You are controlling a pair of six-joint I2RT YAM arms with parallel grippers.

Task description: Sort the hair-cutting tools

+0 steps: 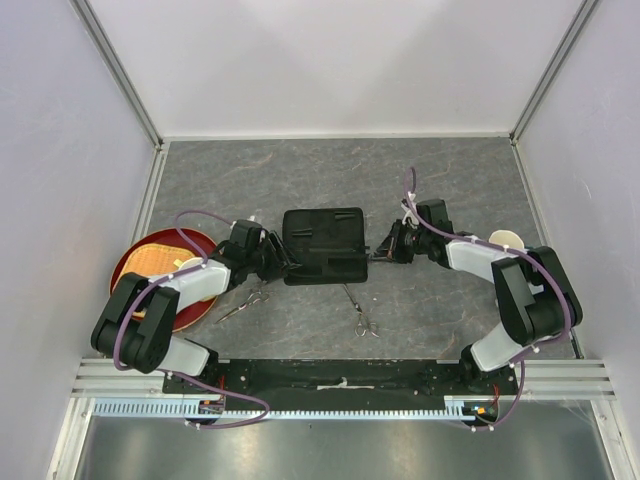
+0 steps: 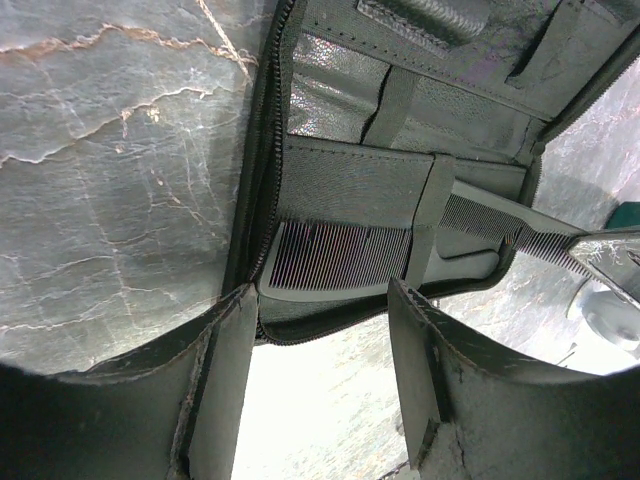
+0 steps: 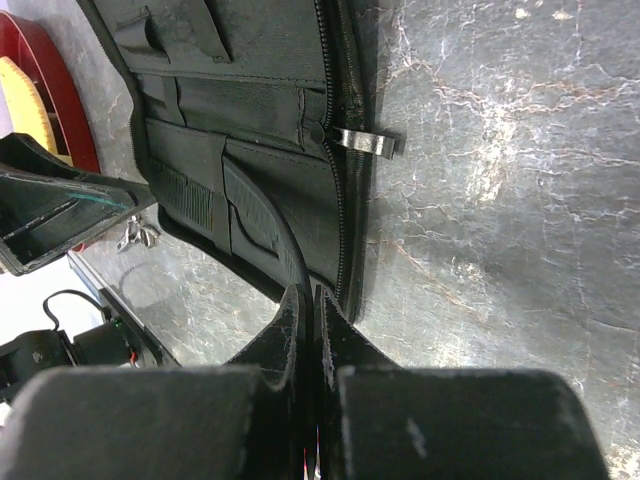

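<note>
Comb-packing step: the right gripper (image 3: 308, 310), clamped on the tapered comb (image 2: 490, 218), holds it at the near right of the open case (image 1: 320, 225), beside the tucked-in straight comb (image 2: 340, 258); the left gripper (image 2: 318, 300) hangs spread at the case's left edge; next, seat that comb, then fetch the scissors (image 1: 360, 318) lying nearer

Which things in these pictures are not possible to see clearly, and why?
Top view: what lies inside the black case is too dark and tiny.
Top view: the right arm covers part of the pale cup.
Right wrist view: the right pincer's own fingers hide where it pinches the tapered comb.
</note>
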